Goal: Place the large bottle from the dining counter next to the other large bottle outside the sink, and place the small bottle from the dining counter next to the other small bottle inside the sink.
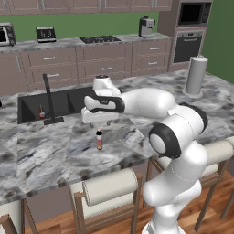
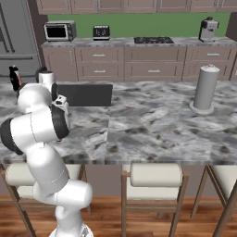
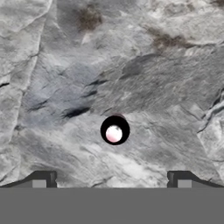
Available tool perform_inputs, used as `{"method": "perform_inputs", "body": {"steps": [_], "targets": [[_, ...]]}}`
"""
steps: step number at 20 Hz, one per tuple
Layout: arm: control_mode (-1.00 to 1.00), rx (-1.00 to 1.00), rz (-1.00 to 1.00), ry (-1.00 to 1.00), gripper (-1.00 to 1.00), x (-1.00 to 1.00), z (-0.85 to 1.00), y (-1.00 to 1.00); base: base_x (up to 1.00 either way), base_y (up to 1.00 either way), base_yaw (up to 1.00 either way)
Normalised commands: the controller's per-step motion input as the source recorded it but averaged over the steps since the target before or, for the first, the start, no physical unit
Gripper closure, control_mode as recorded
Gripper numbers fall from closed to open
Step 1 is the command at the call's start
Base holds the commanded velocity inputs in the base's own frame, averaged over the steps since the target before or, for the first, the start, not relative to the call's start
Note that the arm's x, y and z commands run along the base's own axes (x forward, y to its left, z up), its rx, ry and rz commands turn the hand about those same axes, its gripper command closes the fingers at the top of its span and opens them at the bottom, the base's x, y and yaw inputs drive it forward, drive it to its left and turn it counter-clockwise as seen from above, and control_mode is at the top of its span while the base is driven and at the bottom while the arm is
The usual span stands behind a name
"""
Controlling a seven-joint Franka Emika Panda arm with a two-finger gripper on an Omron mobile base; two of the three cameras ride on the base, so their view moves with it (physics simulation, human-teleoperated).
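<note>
Directly below the gripper (image 3: 112, 183) stands the small bottle (image 1: 99, 139), upright on the counter (image 1: 55, 155) near its front edge, long axis vertical, seen cap-on from the hand. Jaws wide apart, holding nothing, straddling the bottle's line. Straight descent looks needed. Sink (image 1: 32, 107) beyond, toward the back-left. No legible writing.

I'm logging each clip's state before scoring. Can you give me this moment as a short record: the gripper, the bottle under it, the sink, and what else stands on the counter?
gripper: open, hovering above the marble counter, pointing down
bottle under gripper: slim pink-to-yellow bottle with dark cap, upright on the counter, not touched
sink: matte black basin with black faucet; tiny dark red-brown bottle inside
other items: grey paper-towel roll upright at the counter's far right
</note>
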Motion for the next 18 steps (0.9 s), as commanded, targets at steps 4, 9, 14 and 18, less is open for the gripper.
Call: {"method": "perform_inputs", "body": {"steps": [4,9,14,18], "targets": [[-1.00,-0.02,0.00,0.00,-1.00,0.00,-0.14,0.00,0.00,0.00,0.00],[-1.00,0.00,0.00,0.00,-1.00,0.07,0.00,0.00,0.00,0.00,0.00],[-1.00,0.00,0.00,0.00,-1.00,0.10,0.00,0.00,0.00,0.00,0.00],[-1.00,0.00,0.00,0.00,-1.00,0.18,0.00,0.00,0.00,0.00,0.00]]}}
